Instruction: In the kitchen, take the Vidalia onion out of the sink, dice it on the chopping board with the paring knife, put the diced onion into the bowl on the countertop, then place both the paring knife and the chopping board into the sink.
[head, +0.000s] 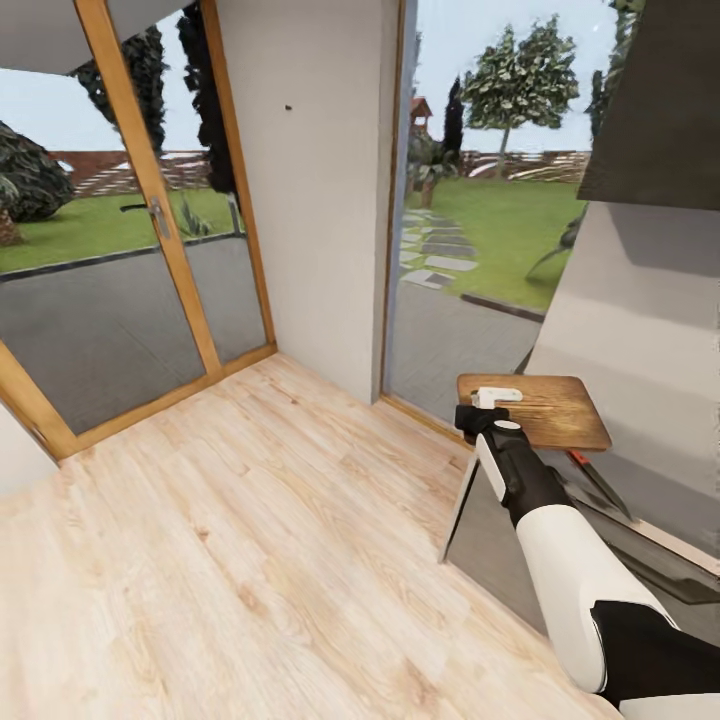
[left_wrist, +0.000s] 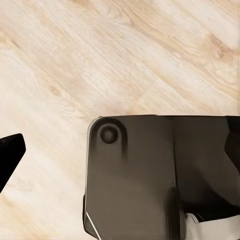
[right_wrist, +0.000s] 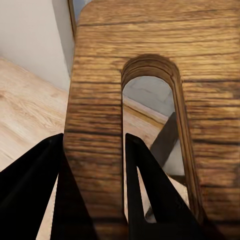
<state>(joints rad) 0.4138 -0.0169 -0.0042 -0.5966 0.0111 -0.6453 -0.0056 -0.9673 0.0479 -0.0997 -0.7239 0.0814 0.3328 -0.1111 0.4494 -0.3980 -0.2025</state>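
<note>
The right hand (head: 487, 408) is clamped on the board (head: 545, 405), holding it level out in front of the robot, above the near corner of the table (head: 600, 500) at the right edge of the head view. In the right wrist view the two dark fingers (right_wrist: 145, 185) close on the strip of wood beside the board's (right_wrist: 150, 65) oval handle slot, one at the board's outer edge, the other in the slot. The knife (head: 598, 483) lies on the table below and just past the board's near edge, its orange-red handle partly hidden under the board and its dark blade pointing toward the robot. The table's grey glossy top runs off to the lower right, under a pale wall and a dark cupboard (head: 665, 100) above. Ahead is pale wood floor (head: 250, 540), a white wall section (head: 310, 180) and tall glass panes in wooden frames with lawn and trees outside. The left wrist view looks down on the floor (left_wrist: 100, 60) and part of the robot's dark body (left_wrist: 150, 175); one dark fingertip (left_wrist: 11, 152) of the left hand shows at the edge, and I cannot tell whether that hand is apart or together.
</note>
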